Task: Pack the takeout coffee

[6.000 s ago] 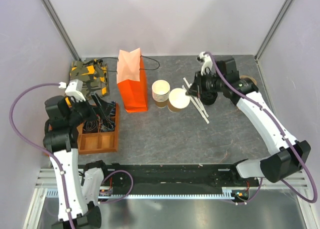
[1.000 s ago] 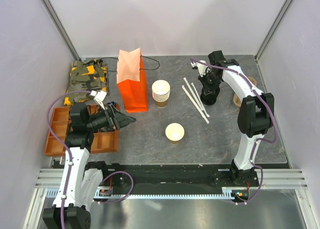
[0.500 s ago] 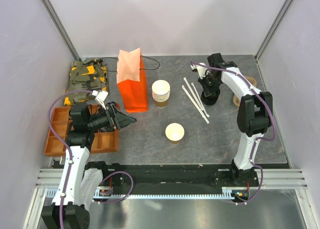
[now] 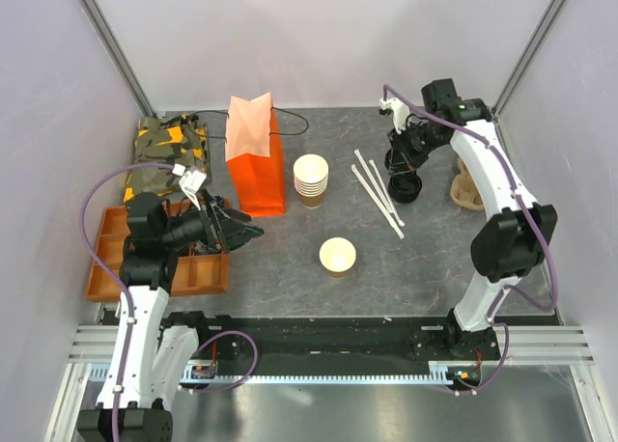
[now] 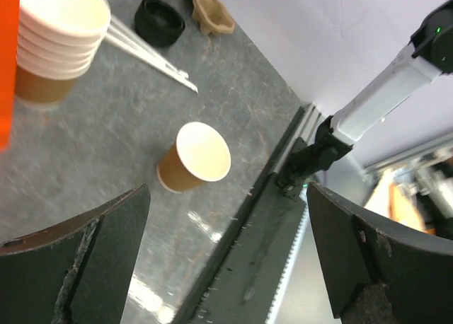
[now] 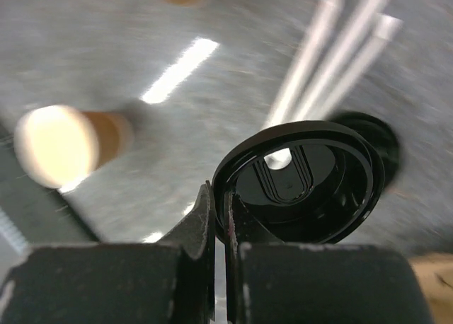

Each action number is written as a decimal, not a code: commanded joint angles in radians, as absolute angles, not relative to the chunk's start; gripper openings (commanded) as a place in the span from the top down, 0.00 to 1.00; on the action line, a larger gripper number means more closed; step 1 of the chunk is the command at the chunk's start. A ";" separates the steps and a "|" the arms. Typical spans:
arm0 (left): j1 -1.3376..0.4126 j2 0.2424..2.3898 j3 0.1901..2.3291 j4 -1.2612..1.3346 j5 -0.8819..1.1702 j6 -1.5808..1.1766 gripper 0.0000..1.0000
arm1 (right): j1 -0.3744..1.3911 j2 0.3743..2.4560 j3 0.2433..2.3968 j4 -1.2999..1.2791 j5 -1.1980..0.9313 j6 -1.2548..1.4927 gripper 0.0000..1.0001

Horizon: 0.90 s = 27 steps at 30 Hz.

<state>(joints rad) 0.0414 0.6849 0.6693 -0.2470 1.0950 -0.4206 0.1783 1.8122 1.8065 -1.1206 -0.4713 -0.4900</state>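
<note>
The takeout coffee's cup (image 4: 337, 256), a small tan paper cup, stands alone and open-topped at mid-table; the left wrist view also shows the cup (image 5: 195, 158). My right gripper (image 4: 407, 152) hangs at the back right, shut on the rim of a black lid (image 6: 304, 182) held edge-on above a stack of black lids (image 4: 404, 187). In its own view the right gripper (image 6: 221, 197) pinches the lid's edge. My left gripper (image 4: 243, 232) is open and holds nothing, left of the cup and pointing toward it. The cup shows beyond the left gripper (image 5: 228, 197), not between its fingers.
An orange paper bag (image 4: 256, 157) stands upright at the back left, a stack of lidless tan cups (image 4: 310, 179) beside it. White straws (image 4: 379, 193) lie near the lids. An orange tray (image 4: 116, 268) sits under my left arm; a cardboard holder (image 4: 466, 186) is far right.
My right gripper has risen off the lid stack with one black lid pinched in it. My left gripper's jaws have stayed wide open. The lone cup has not moved.
</note>
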 commanded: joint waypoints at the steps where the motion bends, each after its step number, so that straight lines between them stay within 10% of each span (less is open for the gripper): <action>1: 0.015 0.689 0.778 -0.172 1.137 -0.235 0.00 | 0.176 1.758 1.861 -1.453 -0.883 -0.598 1.00; 12: -0.345 0.753 0.827 -0.086 0.872 0.123 0.11 | 0.175 1.554 1.494 -1.459 -1.516 -0.525 1.00; 27: -1.029 0.871 0.693 0.399 0.282 0.644 0.39 | 0.209 1.440 1.336 -1.385 -1.529 -0.285 1.00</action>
<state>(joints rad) -0.9131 0.8394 0.7322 0.1974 0.4477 0.3946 0.2062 1.4284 1.3464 -1.3624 -1.4471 -0.3862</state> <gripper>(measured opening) 0.657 0.029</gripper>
